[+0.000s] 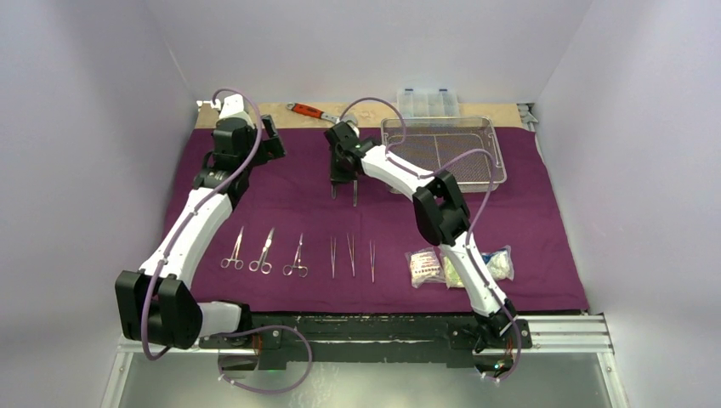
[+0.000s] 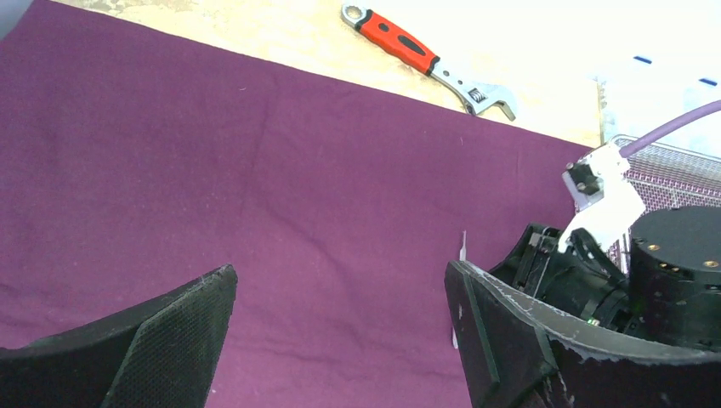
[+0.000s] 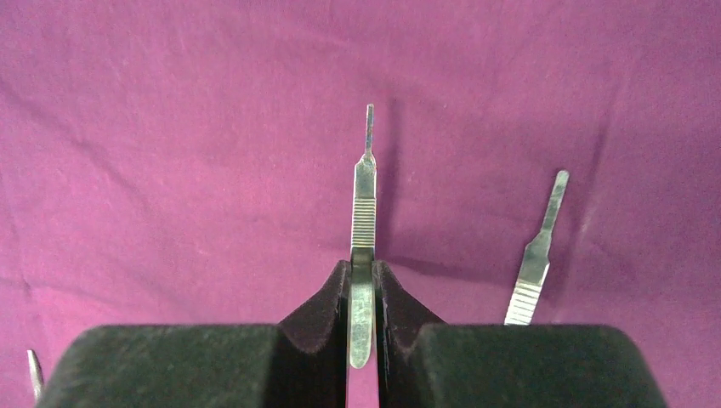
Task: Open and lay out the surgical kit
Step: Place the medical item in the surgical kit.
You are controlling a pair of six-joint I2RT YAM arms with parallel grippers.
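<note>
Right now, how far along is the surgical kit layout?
Done: purple cloth spread flat; three forceps, three tweezers and the packets lined up along its near edge; mesh tray looks empty. In hand: right gripper shut on a slim steel handle; left gripper open, holding nothing. Left: set that handle down, likely by the second handle lying on the cloth.

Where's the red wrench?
In the top view, the wrench lies on the bare table just past the cloth's far edge, left of the clear box.
</note>
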